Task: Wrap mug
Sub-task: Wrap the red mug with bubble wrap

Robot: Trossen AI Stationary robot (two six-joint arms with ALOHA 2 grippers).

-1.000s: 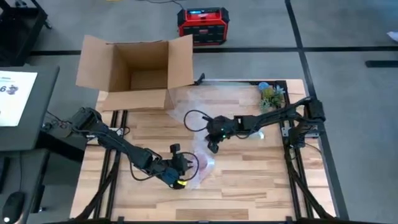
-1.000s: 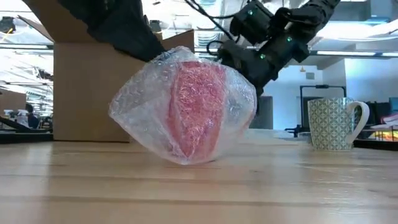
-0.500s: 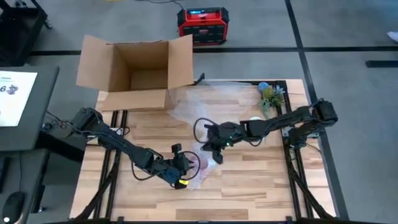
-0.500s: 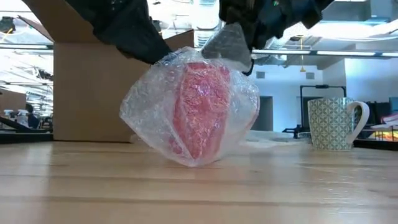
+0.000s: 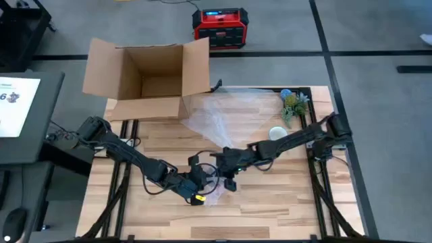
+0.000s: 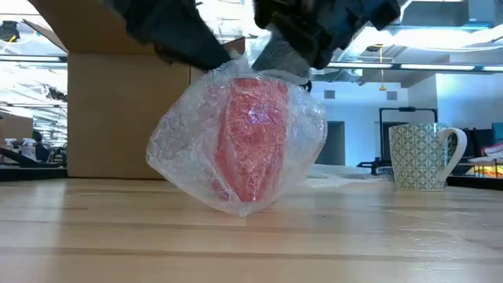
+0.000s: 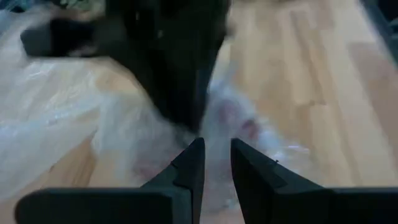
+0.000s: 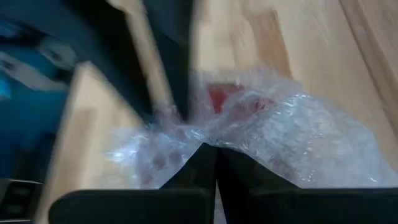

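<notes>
Mug (image 6: 253,134), red, bundled in bubble wrap (image 6: 185,145), sits on the wooden table (image 6: 251,244) near the front-middle of the top, well in front of the cardboard box (image 5: 150,77). In the low view the bundle rests on the boards, tilted, with the wrap bunched up at its top under both arms.

Left gripper (image 7: 215,163) is right at the bundle on the side facing the box's front flap; its fingers (image 7: 193,165) stand a narrow gap apart with wrap showing between and just past the tips. Looks pinched lightly on the bubble wrap, gap small but not fully closed.

Right gripper (image 8: 216,155) is at the bundle's opposite side, farther from the box. Its fingers are pressed together with no gap visible, and a fold of wrap meets the tips; red of the mug shows through the plastic just beyond.

In the high view the two grippers meet over the bundle (image 5: 214,181), left arm (image 5: 128,154) reaching in from the box side, right arm (image 5: 290,140) stretched across from the far table edge.

A loose sheet of clear wrap (image 5: 223,111) lies on the boards just beside the box's open front. A patterned mug (image 6: 420,156) stands upright, well apart from the box. A small green plant (image 5: 295,102) is at the table corner beyond it. A red power unit (image 5: 219,27) sits on the floor behind the box.
</notes>
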